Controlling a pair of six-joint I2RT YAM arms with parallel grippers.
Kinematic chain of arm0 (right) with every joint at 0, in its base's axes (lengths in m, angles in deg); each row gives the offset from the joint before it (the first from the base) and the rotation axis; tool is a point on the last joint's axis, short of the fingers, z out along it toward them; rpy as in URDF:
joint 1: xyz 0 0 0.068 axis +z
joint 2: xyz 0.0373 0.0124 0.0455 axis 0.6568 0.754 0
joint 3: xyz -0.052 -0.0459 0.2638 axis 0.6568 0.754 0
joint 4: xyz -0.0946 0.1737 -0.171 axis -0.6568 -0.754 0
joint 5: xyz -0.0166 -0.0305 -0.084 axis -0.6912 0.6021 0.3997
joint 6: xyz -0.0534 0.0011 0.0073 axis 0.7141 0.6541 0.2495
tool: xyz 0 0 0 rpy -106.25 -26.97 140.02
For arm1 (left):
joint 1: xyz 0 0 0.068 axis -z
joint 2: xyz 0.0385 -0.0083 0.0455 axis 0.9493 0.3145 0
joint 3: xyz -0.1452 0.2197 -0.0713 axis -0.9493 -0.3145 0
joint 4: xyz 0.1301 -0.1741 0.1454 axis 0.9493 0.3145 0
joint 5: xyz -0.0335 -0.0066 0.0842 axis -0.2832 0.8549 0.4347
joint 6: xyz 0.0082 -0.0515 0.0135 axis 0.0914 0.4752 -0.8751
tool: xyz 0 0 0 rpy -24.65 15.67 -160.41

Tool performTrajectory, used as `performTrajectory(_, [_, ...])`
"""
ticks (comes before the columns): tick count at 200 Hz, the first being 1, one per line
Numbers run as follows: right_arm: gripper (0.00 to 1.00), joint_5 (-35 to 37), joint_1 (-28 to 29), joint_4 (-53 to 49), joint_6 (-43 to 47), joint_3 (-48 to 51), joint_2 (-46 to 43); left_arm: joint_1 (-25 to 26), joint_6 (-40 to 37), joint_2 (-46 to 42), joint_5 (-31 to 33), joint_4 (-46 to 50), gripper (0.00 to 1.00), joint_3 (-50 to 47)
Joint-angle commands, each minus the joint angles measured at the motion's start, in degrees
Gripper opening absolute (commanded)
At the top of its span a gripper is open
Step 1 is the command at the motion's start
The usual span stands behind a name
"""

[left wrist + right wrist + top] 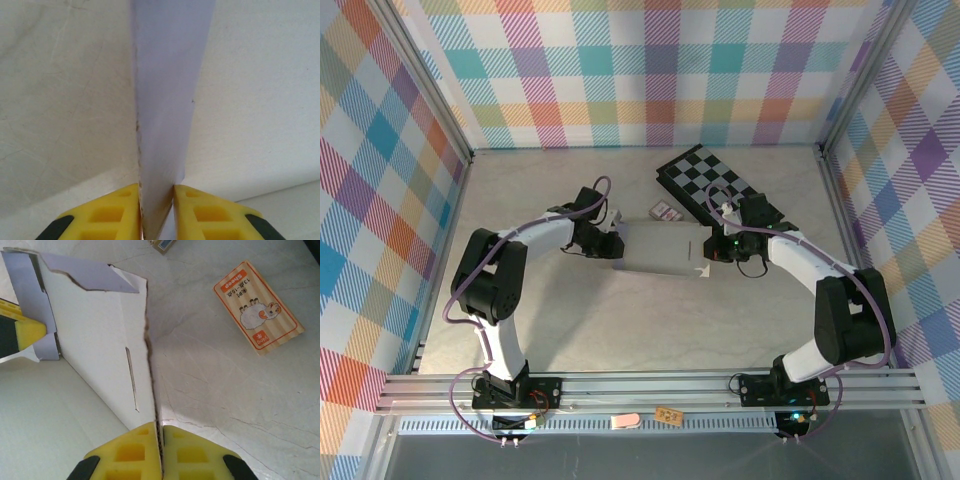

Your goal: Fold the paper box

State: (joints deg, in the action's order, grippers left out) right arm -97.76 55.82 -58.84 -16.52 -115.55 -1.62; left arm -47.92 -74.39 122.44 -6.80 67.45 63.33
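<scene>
The paper box (660, 250) lies mid-table as a pale lavender sheet with raised flaps, held between both arms. At its left end my left gripper (611, 240) has a lavender flap (167, 75) standing between its yellow fingers. The jaws are a little apart, wider than the card is thick, so it is open around the flap. At the right end my right gripper (712, 248) is shut on the edge of an upright off-white wall (95, 330), pinched thin between its fingertips (160, 429). The left gripper's yellow finger (25, 332) shows at the far flap.
A black-and-white checkerboard (715, 185) lies behind the right arm. A small patterned card pack (666, 212) sits just behind the box. An orange sheep card pack (259, 307) lies on the table behind the held wall. Plaid walls enclose the table.
</scene>
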Motion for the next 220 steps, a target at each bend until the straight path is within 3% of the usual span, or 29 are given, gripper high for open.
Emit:
performTrajectory(1, [0.0,-2.31,1.39,0.46,1.11,-1.2,-1.18,1.81,2.56,-1.34,-0.21,-4.95,0.19,-0.94])
performTrajectory(22, [0.0,-2.19,1.49,0.4,1.19,-1.06,-1.29,2.97,3.39,-1.47,1.43,-5.89,0.16,-0.8])
performTrajectory(39, [0.0,-1.85,1.49,0.36,1.29,-1.01,-1.59,3.86,4.14,-1.6,3.51,-5.84,0.0,-0.74])
performTrajectory(58, [0.0,-1.24,1.47,0.55,1.37,-0.8,-2.42,5.23,6.71,-2.87,9.31,-5.36,0.0,-1.57])
performTrajectory(94, [0.0,0.72,1.82,1.26,1.57,0.1,-4.29,10.48,16.12,-8.04,28.07,-4.02,0.0,-5.98])
performTrajectory(108, [0.0,1.58,2.11,1.39,1.76,0.62,-4.72,11.84,20.03,-10.66,31.07,-7.65,0.0,-9.98])
performTrajectory(149, [0.0,2.89,2.87,3.21,2.73,3.5,-7.12,12.33,18.53,-14.41,22.96,-23.34,0.02,-17.35])
performTrajectory(167, [0.0,3.91,3.61,3.9,4.38,4.4,-8.45,12.22,17.33,-14.92,21.57,-24.87,0.11,-17.77])
performTrajectory(220, [0.0,4.76,4.9,4.54,5.52,4.26,-9.06,11.99,17.04,-14.48,21.43,-28.87,0.22,-18.3])
